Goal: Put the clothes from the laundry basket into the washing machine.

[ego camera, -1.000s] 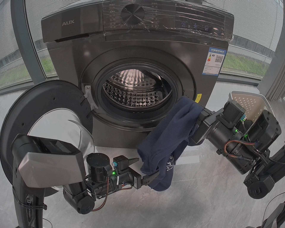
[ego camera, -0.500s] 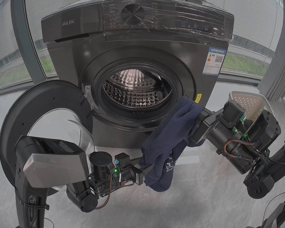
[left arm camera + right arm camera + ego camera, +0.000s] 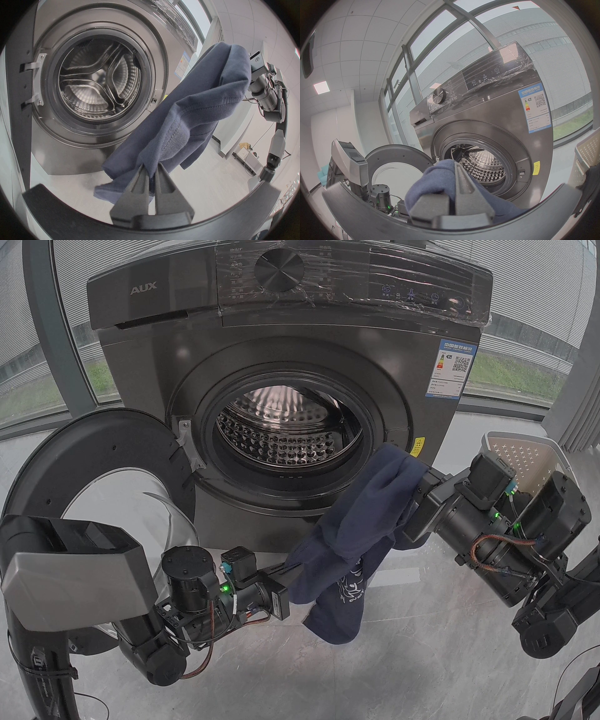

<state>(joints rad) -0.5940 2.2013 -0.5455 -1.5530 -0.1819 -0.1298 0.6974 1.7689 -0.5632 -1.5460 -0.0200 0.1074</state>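
Navy garment [image 3: 362, 521] pinched tight: grips lower fold with left gripper [image 3: 150, 168], top with right gripper [image 3: 417, 490], before washing machine [image 3: 281, 352]

The washing machine [image 3: 150, 371] is dark gunmetal grey, and its drum [image 3: 281, 434] is bright silver with rows of small dimples. The door [image 3: 75, 452] is a black ring round clear glass. The garment [image 3: 356, 521] is navy blue with a white print [image 3: 347, 590]. The label [image 3: 451, 368] is blue and white with small coloured bars, and the sticker [image 3: 417, 446] is yellow. The laundry basket [image 3: 531, 455] is pale cream, dotted with tiny holes. The floor [image 3: 425, 646] is grey, faintly marbled. The left claw [image 3: 150, 170] is matte black.
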